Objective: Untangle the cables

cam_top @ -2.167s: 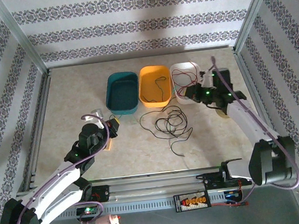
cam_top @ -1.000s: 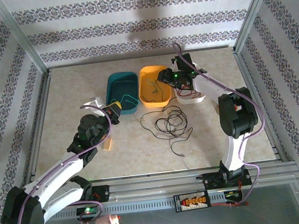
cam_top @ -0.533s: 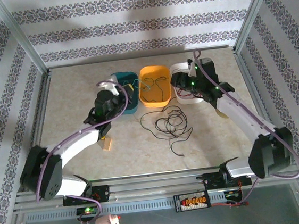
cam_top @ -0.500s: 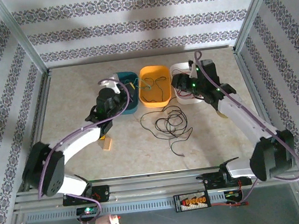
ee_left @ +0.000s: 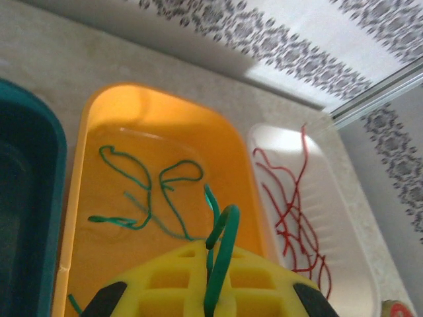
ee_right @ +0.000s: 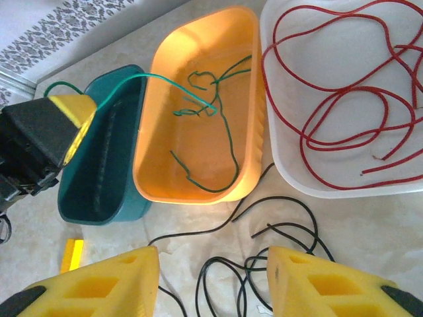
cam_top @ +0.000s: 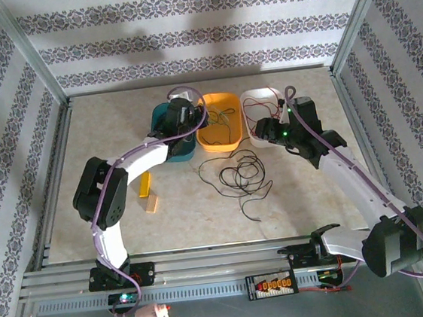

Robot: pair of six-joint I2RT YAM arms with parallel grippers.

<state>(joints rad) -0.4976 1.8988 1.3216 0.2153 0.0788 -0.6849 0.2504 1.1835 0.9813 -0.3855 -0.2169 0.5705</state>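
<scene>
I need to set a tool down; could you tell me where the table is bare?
The table is bare far left beside the teal bin and along the near edge below the black cable. Crowded: by the orange bin and white bin, near the left gripper and right gripper.

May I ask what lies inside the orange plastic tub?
A thin green cable loops inside, one end in the shut left gripper, whose fingers cover the near end in its wrist view.

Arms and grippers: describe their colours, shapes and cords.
The left arm and right arm have white links, black joints and a lilac cord alongside. The left gripper and right gripper carry blocky yellow fingers with ribbed recesses.
</scene>
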